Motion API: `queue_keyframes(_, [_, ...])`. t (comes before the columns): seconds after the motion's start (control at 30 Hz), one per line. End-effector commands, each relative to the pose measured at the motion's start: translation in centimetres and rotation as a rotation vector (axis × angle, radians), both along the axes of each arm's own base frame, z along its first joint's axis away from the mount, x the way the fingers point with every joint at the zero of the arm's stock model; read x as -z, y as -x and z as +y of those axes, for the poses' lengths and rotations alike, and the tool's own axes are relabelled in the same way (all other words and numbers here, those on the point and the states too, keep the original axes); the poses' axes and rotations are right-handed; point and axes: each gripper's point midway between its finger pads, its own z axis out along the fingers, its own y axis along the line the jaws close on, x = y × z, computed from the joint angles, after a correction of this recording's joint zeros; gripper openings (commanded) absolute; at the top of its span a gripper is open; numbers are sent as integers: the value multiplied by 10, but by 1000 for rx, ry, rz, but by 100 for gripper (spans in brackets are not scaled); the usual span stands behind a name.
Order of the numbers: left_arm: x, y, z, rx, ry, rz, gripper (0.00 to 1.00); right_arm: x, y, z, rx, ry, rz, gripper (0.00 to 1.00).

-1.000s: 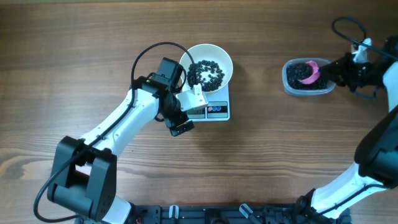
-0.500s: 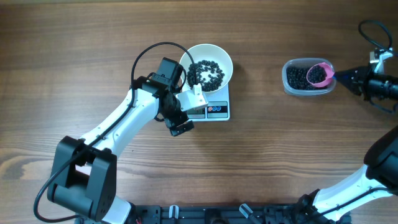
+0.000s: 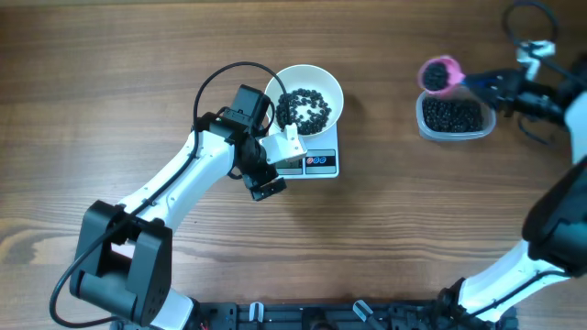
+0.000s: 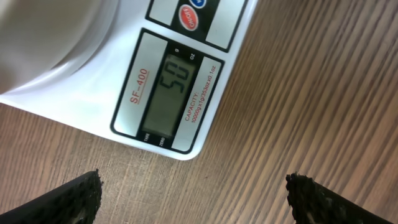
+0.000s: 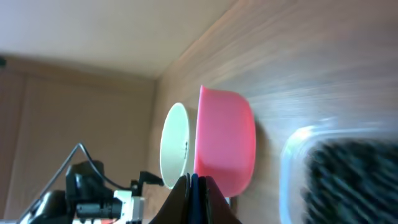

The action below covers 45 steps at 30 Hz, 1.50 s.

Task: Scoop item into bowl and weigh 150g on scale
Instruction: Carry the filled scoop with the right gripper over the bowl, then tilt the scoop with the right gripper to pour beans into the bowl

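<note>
The white bowl [image 3: 323, 84], holding a dark heap of the item [image 3: 304, 107], stands on the white scale [image 3: 321, 162]. My left gripper [image 3: 272, 170] hovers open at the scale's front left corner, with nothing between its fingers. In the left wrist view the scale's display [image 4: 171, 93] reads 50, and the bowl's wall [image 4: 43, 37] is at the upper left. My right gripper [image 3: 500, 84] is shut on the blue handle of a pink scoop [image 3: 440, 73], which carries dark pellets just behind the clear tub. From the right wrist the scoop [image 5: 224, 140] appears side-on, the bowl [image 5: 174, 146] beyond it.
A clear plastic tub [image 3: 452, 116] with more black pellets sits at the right, just below the scoop; it also fills the right wrist view's right edge as a blurred tub [image 5: 336, 168]. Bare wooden tabletop lies between the tub and the scale. The left arm stretches from the front left.
The right gripper has lifted the pink scoop out of the tub and carried it to the tub's far left corner. The left arm, bowl and scale have not moved.
</note>
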Motion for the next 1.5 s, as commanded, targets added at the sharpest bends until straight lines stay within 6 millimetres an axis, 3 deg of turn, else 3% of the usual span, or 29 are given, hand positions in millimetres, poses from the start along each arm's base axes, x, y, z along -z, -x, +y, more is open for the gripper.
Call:
queue_keyframes(0.0, [3, 3, -1, 19, 11, 14, 100, -9, -14, 61, -117, -65, 0, 4])
queue_keyframes(0.2, [3, 3, -1, 19, 11, 14, 100, -34, -27, 175, -357, -28, -227, 4])
queue_keyframes(0.3, [3, 3, -1, 19, 11, 14, 100, -35, -30, 205, -408, 49, -357, 4])
queue_keyframes(0.47, [3, 3, -1, 19, 11, 14, 100, -22, -34, 225, -447, 215, -523, 4])
queue_keyframes(0.6, [3, 3, -1, 19, 11, 14, 100, -35, -37, 228, -439, 243, -564, 4])
queue_keyframes(0.7, [3, 3, -1, 19, 11, 14, 100, -55, -43, 218, -383, 364, -638, 4])
queue_keyframes(0.87, [3, 3, -1, 19, 11, 14, 100, -67, -28, 213, -385, 601, -710, 4])
queue_keyframes(1.0, [3, 3, -1, 19, 11, 14, 100, -55, -19, 231, -473, 838, -804, 4])
queue_keyframes(1.2, [3, 3, -1, 19, 11, 14, 100, -44, -21, 238, -600, 1113, -972, 4])
queue_keyframes(1.3, [3, 3, -1, 19, 11, 14, 100, -44, -17, 245, -684, 1168, -1082, 4])
queue_keyframes(1.47, [3, 3, -1, 19, 11, 14, 100, -47, -13, 253, -700, 1121, -1112, 4])
